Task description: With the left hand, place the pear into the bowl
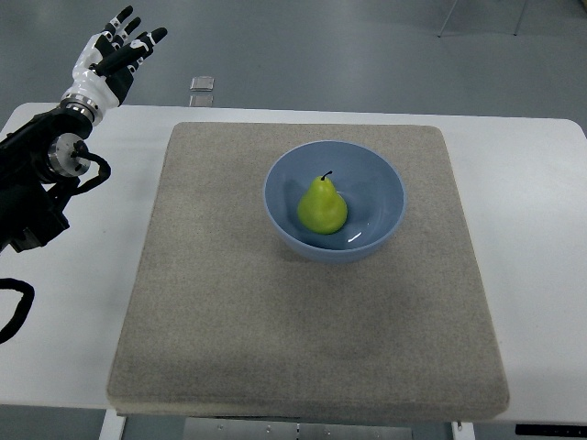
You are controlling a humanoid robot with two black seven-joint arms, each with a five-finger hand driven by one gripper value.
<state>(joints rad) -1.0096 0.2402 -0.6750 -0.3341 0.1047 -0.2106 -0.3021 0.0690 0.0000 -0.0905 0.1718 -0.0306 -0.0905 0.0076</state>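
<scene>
One arm only shows, and it belongs to the far left of the scene. Nearest the camera, the front edge of the white surface [541, 367] is in view just above the bottom of the picture, and a loop of black cable [13, 312] at the left edge runs out of view there. On the surface lies a square grey-beige mat [229, 321], its near corners rounded, covering most of the middle. Farther in, toward the mat's far half and a little right of centre, stands a blue bowl [376, 174], upright and wholly on the mat. The pear [322, 208] sits inside the bowl, left of its centre, yellow-green, with its broad end toward the camera and its narrow neck and dark stem pointing away; its long axis runs near to far, the stem leaning slightly right. The pear's underside is hidden against the bowl floor. Beyond and well apart to the left, the black arm comes in from the left edge, and the left hand [115, 53] is raised past the far left corner of the surface, fingers straight and loosely spread, holding nothing. A small pale object [202, 83] lies on the floor just beyond the far edge, too small to make out.
</scene>
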